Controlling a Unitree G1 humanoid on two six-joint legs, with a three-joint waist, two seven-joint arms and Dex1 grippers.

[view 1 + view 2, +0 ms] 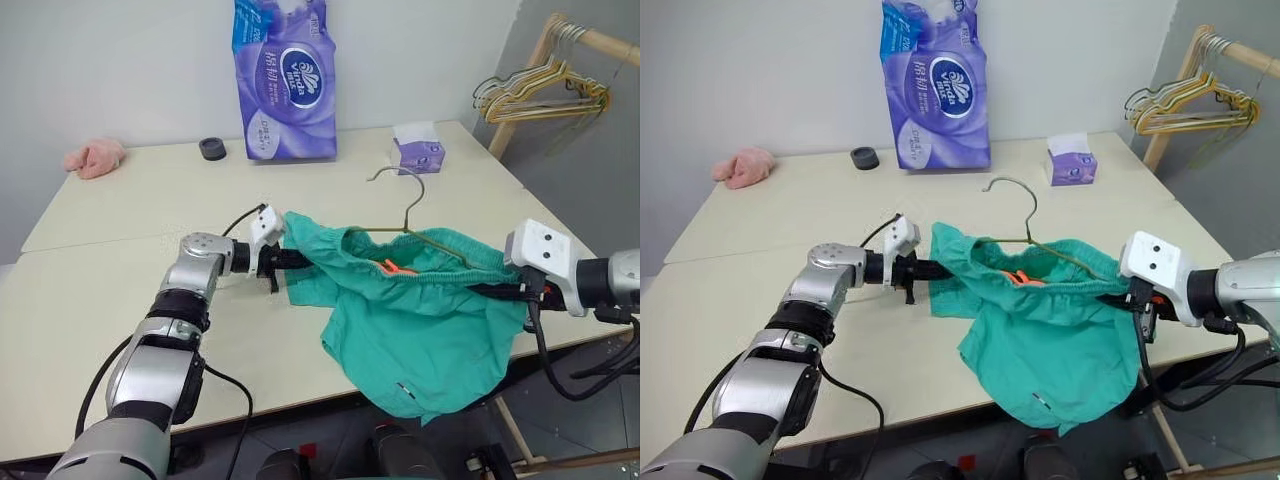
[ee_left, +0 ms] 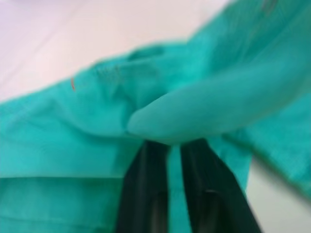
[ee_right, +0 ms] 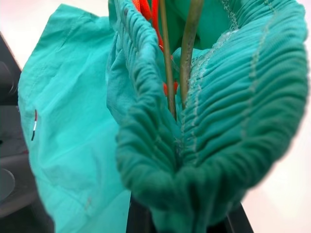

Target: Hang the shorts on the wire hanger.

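Note:
The teal-green shorts (image 1: 420, 330) hang stretched between my two grippers over the table's front edge, and their lower part droops past it. The dull-gold wire hanger (image 1: 412, 200) sits inside the gathered waistband with its hook sticking up above the fabric. An orange-red drawstring (image 1: 395, 267) shows in the opening. My left gripper (image 1: 288, 260) is at the shorts' left end. In the left wrist view its black fingers (image 2: 141, 189) stand slightly apart, with a fold of fabric over the tips. My right gripper (image 1: 500, 292) is shut on the waistband's right end, where the hanger wires (image 3: 167, 73) run into the bunched fabric.
A purple tissue pack (image 1: 285, 80) stands at the back of the beige table (image 1: 120, 260), with a small tissue box (image 1: 418, 150), a black ring (image 1: 212, 148) and a pink cloth lump (image 1: 95, 157). A wooden rack with several hangers (image 1: 540, 90) stands at the far right.

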